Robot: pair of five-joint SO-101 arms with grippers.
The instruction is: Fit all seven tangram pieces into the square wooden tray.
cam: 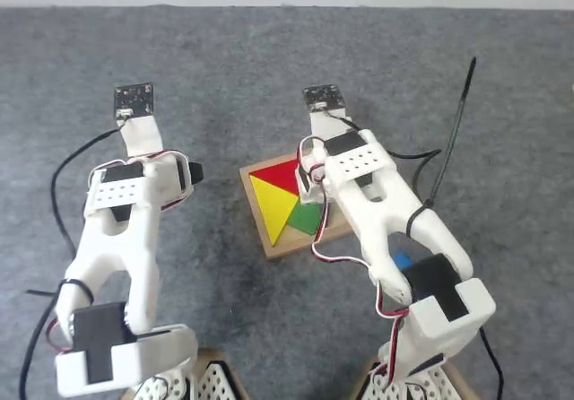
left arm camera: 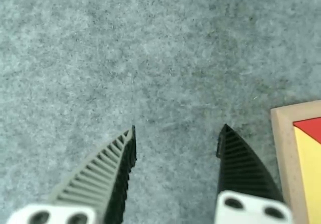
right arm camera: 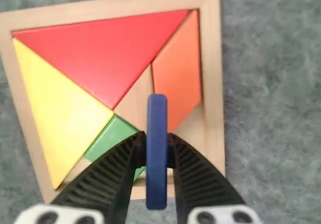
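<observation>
The square wooden tray [cam: 255, 204] lies mid-table and holds a red triangle [right arm camera: 100, 48], a yellow triangle [right arm camera: 57, 116], a green piece [right arm camera: 111, 138] and an orange piece [right arm camera: 178, 78]. Bare wood shows in the tray between them. My right gripper [right arm camera: 156, 153] hangs over the tray, shut on a dark blue piece [right arm camera: 157, 148] held on edge above the bare gap. In the high view the right arm [cam: 359, 171] covers the tray's right part. My left gripper [left arm camera: 175, 143] is open over bare carpet to the left of the tray [left arm camera: 286, 153], with nothing between its fingers.
Grey carpet [cam: 224, 68] covers the table all around. A light blue piece [cam: 401, 260] peeks out under the right arm, to the right of the tray. A black cable [cam: 453, 131] runs behind the right arm. Both arm bases stand at the near edge.
</observation>
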